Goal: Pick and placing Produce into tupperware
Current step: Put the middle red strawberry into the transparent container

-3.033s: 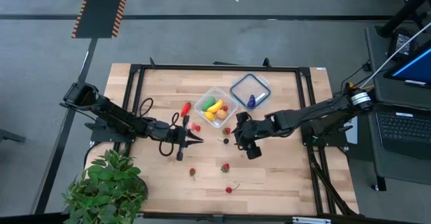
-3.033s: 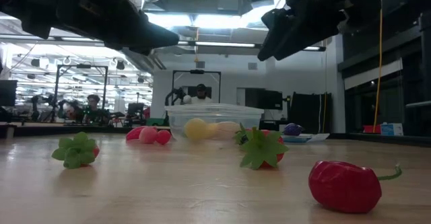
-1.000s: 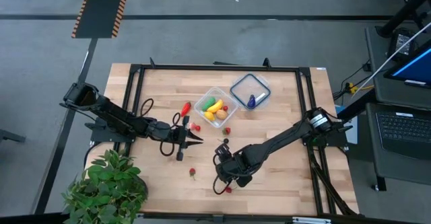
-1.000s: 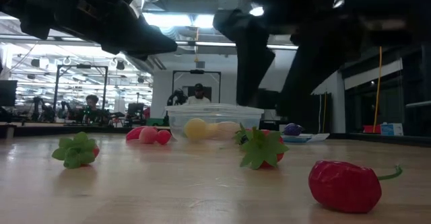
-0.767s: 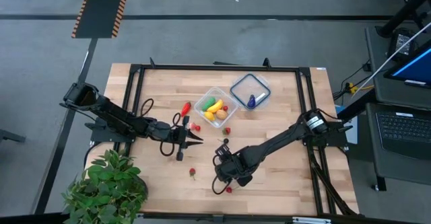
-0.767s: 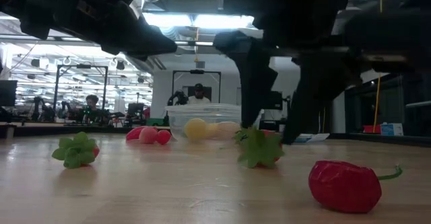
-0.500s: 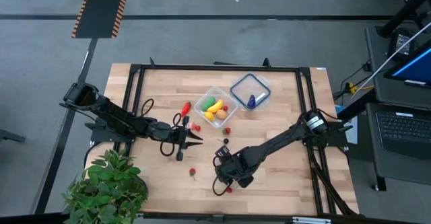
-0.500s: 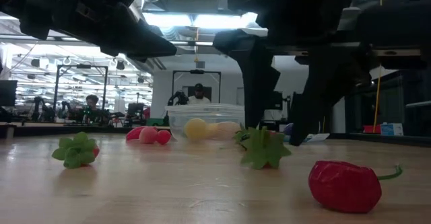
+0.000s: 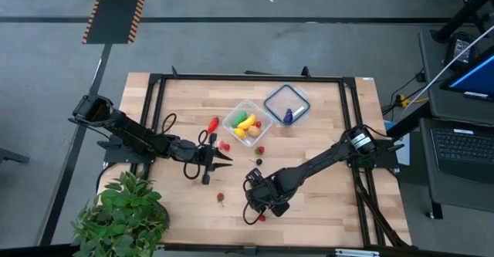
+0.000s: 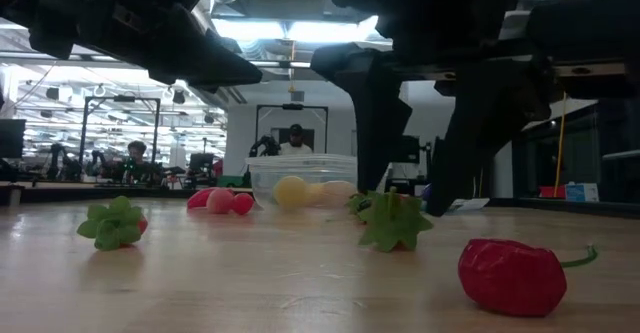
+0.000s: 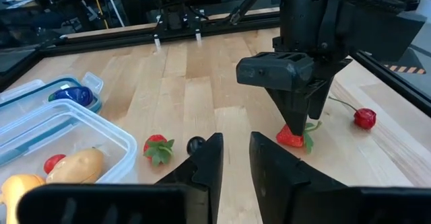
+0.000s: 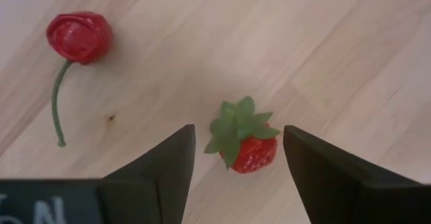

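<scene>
Even, soft overhead light fell on the pale wooden surface (image 9: 324, 203) in the high view, with only short, faint shadows under the arms. At surface height the arms read as near-black silhouettes against bright ceiling lights (image 10: 300, 31), the red cherry (image 10: 512, 276) up close a touch soft and the room behind hazy. In the right wrist view the strawberry (image 12: 244, 142) was sharp enough, the dark fingers (image 12: 161, 173) blurred at the frame's edge.

- Grey concrete floor (image 9: 231, 45) surrounds the wooden table (image 9: 324, 207).
- A black-and-orange hazard strip (image 9: 116, 10) lies on the floor.
- A laptop (image 9: 463, 145) sits on a side desk.
- Ceiling lights (image 10: 290, 28) glow over a workshop where people sit.
</scene>
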